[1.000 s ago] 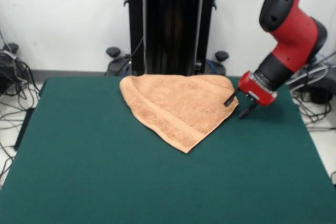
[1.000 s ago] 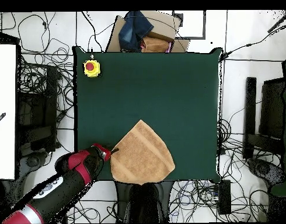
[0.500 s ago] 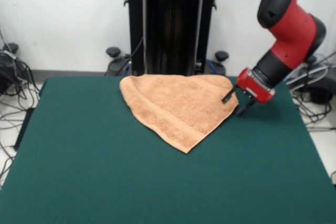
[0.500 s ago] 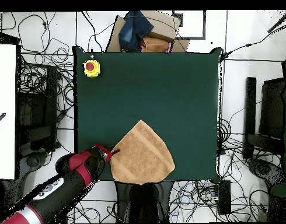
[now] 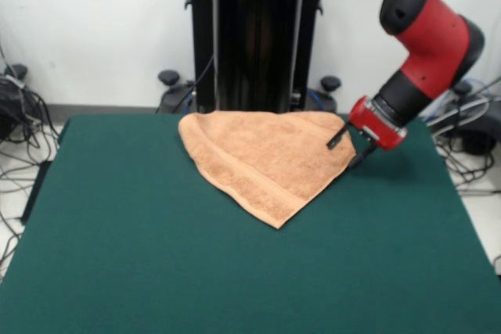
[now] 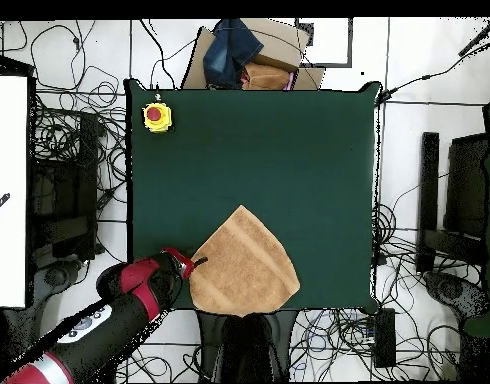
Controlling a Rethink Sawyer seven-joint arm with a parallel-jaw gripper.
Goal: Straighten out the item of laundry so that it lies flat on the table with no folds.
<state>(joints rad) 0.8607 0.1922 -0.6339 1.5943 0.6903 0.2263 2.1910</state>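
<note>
One camera looks slantwise down across the table (image 5: pixel 156 271) toward the black pedestal (image 5: pixel 254 33) from close by, while another looks straight down on the whole table (image 6: pixel 289 150) from higher up.

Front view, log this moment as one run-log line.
orange-tan terry towel: folded, pointed shape | dark green felt table: towel at its edge | gripper: open, straddling towel corner

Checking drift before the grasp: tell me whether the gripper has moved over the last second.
Yes. The gripper rose and shifted slightly toward the pedestal, judged against the towel's unmoved corner.
</note>
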